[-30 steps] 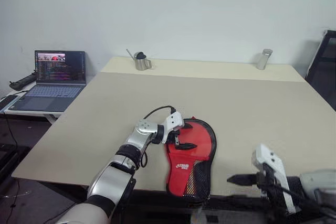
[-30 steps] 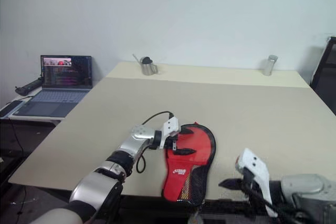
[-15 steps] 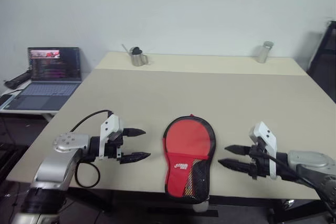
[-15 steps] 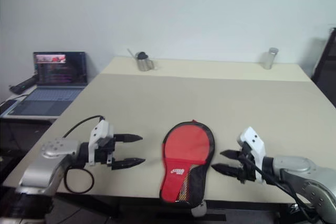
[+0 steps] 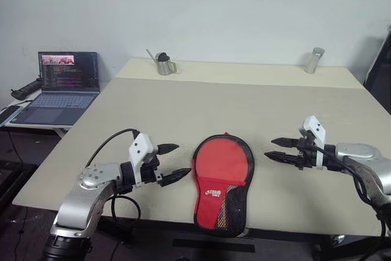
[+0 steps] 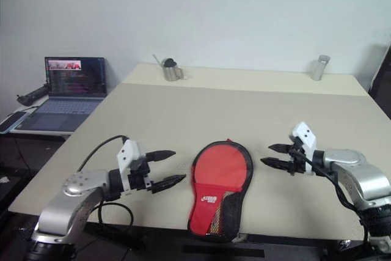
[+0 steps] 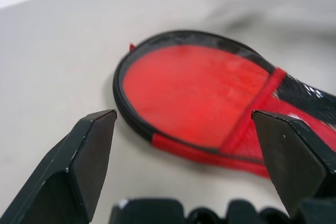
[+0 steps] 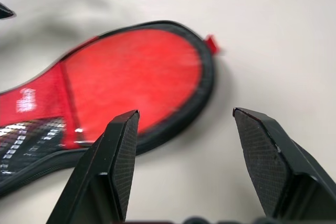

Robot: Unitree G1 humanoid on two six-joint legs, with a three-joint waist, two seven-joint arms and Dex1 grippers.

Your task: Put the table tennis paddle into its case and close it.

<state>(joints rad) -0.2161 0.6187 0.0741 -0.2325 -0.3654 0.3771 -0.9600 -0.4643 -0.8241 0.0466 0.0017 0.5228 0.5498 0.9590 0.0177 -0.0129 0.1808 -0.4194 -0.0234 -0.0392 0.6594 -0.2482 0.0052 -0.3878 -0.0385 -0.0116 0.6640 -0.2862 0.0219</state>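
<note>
Flanking the zipped-looking case [image 5: 222,181] on the table [image 5: 256,102] at nine and three o'clock, left fingers [image 5: 173,148] and right fingers [image 5: 282,142] spread apart, empty, likely because packing is done.

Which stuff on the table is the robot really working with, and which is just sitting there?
For the job:
- red fabric paddle-shaped case with black edging
- left gripper, open
- right gripper, open

Just lying about:
- open laptop on side table
- small metal pitcher
- metal cup
</note>
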